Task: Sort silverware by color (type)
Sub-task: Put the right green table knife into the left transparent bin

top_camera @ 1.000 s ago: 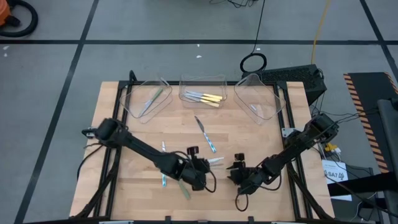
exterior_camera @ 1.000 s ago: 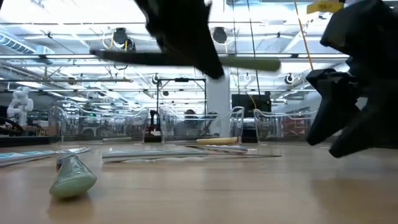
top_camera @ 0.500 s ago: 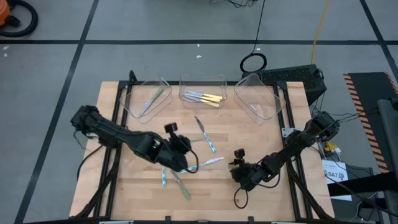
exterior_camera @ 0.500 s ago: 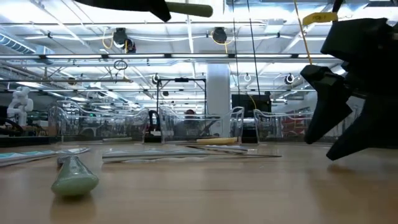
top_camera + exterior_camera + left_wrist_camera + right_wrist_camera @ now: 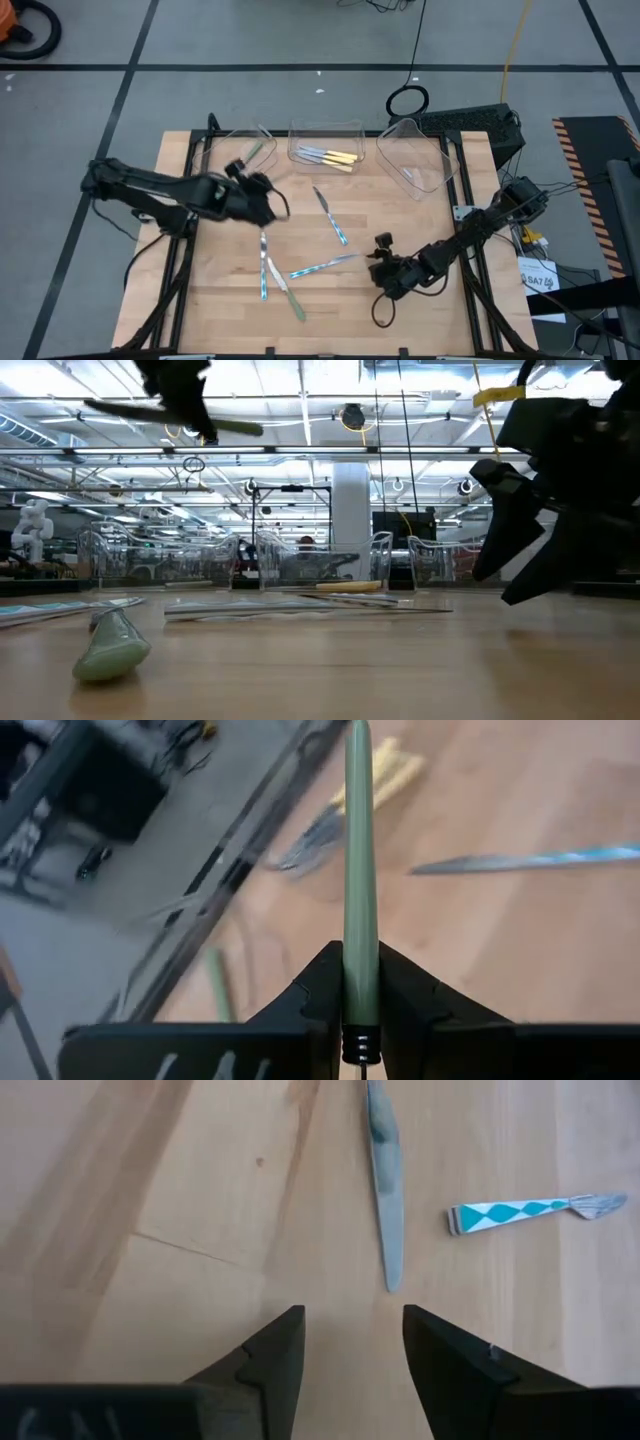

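You get even, bright overhead light across the worktop (image 5: pixel 220 300), with only soft, short shadows beneath the arms. In the low view, long ceiling light strips (image 5: pixel 300 455) glare behind the clear trays (image 5: pixel 250 560), and reflections crowd those trays. The green handle (image 5: pixel 110 650) lying nearest the lens there is soft and out of focus, and the dark arm masses above the worktop are silhouetted against the bright room. In the left wrist view, everything beyond the green utensil (image 5: pixel 358 880) is smeared by motion blur. The right wrist view is sharper: the worktop grain reads clearly around the knife blade (image 5: pixel 385 1190).
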Robot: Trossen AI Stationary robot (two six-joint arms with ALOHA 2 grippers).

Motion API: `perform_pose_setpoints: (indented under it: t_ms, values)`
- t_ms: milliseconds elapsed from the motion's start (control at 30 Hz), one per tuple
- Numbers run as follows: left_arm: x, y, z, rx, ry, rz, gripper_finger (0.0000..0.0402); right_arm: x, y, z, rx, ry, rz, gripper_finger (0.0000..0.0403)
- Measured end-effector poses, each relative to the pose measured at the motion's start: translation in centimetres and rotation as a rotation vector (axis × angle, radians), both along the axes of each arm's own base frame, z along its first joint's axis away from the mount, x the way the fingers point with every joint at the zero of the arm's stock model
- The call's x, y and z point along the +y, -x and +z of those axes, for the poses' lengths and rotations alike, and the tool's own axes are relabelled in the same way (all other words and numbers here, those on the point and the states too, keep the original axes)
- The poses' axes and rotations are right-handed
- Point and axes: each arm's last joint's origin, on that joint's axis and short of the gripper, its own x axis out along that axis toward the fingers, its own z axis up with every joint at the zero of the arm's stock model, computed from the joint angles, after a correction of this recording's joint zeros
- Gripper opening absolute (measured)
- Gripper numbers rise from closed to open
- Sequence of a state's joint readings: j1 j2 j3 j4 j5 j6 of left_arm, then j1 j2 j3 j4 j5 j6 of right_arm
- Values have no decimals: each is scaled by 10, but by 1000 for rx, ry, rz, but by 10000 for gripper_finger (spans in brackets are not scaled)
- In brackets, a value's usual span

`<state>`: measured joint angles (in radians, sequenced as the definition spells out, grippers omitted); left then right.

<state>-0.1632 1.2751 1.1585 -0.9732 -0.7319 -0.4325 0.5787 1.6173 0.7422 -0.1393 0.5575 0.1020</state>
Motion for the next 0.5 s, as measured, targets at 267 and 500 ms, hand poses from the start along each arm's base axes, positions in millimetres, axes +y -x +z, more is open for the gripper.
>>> perform_pose_setpoints:
  t_ms: [267,500]
  values:
    - [57,51,-19,-101,21,223,46,-12,-13,4,-53,34,-4,162]
    - [96,55,-30,-124,35,261,46,-18,-26,10,-131,36,14,162]
